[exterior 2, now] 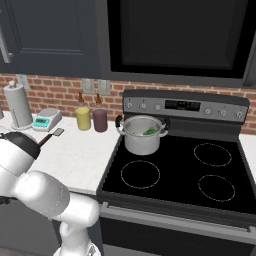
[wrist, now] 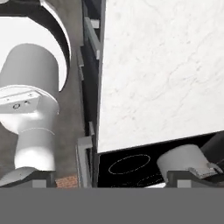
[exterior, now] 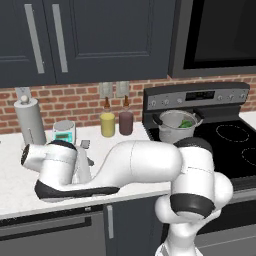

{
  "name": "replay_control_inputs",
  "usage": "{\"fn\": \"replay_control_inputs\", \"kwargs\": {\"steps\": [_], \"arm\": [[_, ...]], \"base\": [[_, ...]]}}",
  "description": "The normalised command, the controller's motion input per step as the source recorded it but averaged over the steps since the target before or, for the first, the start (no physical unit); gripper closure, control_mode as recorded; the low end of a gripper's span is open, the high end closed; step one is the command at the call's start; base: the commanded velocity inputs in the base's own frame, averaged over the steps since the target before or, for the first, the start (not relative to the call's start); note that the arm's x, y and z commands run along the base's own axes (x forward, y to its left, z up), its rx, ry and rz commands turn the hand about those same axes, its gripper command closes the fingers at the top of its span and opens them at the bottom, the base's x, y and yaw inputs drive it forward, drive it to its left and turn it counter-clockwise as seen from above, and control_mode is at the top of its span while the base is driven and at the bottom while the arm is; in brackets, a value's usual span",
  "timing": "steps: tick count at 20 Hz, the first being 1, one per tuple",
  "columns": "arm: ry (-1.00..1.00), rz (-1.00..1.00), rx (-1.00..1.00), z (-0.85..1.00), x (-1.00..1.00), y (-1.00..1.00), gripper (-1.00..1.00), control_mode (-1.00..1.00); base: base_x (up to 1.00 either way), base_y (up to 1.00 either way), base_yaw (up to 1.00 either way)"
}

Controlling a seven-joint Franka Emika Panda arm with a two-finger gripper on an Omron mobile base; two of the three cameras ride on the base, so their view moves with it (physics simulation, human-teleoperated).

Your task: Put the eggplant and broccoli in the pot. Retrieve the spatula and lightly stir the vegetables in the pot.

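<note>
Spatula [exterior 2: 51, 136] retrieval looks like the step in hand, and your pincer [wrist: 113, 181] is released, jaws spread wide with nothing between them, which suits an approach rather than a carry. It hangs above the white counter [wrist: 162, 70], looking down along the counter's front edge toward the stove. You have the arm folded low over the counter, left of the stove, close to the spatula, which lies flat on the counter in front of the small scale [exterior 2: 47, 120]. Further out, the pot [exterior 2: 141, 134] sits on the rear left burner, with the broccoli [exterior 2: 150, 131] showing green inside. Whether the eggplant is in there too, you cannot tell from these angles.
</note>
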Motion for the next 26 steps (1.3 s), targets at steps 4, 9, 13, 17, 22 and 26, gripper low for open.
{"fn": "replay_control_inputs", "kwargs": {"steps": [4,9,13,17,22,26], "arm": [[0.05,0.76,0.15,-0.44,0.31,-0.19,-1.00,-1.00],[0.16,0.67,0.24,-0.09,0.67,-0.16,-1.00,-1.00],[0.31,0.50,0.25,0.00,0.90,-0.09,-1.00,-1.00],[0.44,0.26,0.07,-0.11,0.64,-0.01,-1.00,-1.00],[0.33,0.12,0.00,-0.41,0.42,0.01,-1.00,-1.00],[0.15,0.09,-0.01,-0.19,0.25,0.04,-1.00,-1.00]], "base": [[0.00,0.00,0.00],[0.00,0.00,0.00],[0.00,0.00,0.00],[0.00,0.00,0.00],[0.00,0.00,0.00],[0.00,0.00,0.00]]}}
